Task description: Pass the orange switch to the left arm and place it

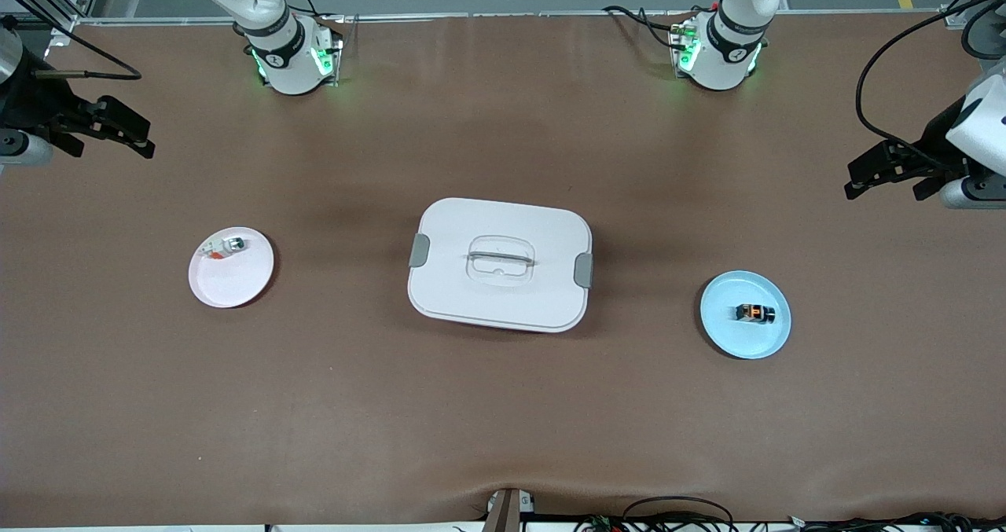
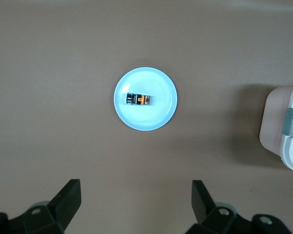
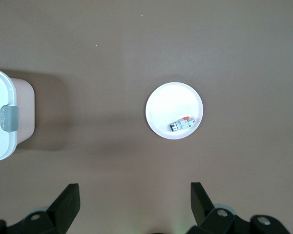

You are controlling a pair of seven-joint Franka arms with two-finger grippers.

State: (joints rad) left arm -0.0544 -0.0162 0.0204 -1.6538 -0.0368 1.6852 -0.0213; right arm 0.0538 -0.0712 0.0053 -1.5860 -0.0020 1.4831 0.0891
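You have a tiny black-and-orange part (image 1: 755, 313) lying on the round pale-blue plate (image 1: 723, 324) at lower right of the front frame. The big white rounded lidded box (image 1: 500, 296), grey clasps at its ends, sits mid-frame with broad bare matte brown worktop (image 1: 503, 430) all round. At left, a round pink plate (image 1: 232, 284) carries a small silver-and-white switch with an orange part (image 1: 229, 245). Left hand (image 1: 880, 177) hangs at the frame's right edge, fingers spread; right hand (image 1: 126, 131) at the left edge, also spread. No writing is readable.
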